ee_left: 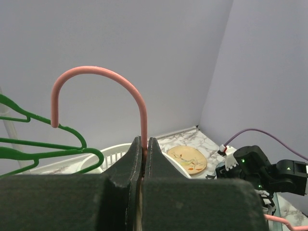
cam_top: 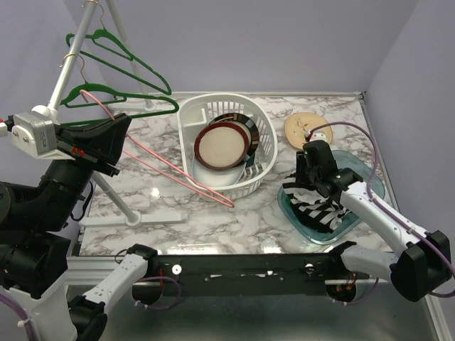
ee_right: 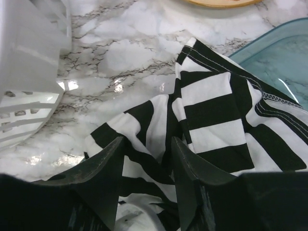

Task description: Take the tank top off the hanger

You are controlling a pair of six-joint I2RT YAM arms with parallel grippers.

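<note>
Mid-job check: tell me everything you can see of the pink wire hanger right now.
The thin pink wire hanger looks coated and smooth, and is bare, with no cloth on it. Its neck is clamped between the shut fingers of the left end effector, the round hook standing upright above them. Its triangular body slopes down to the right, its far corner low by the white plastic basket; contact there is unclear.
</note>
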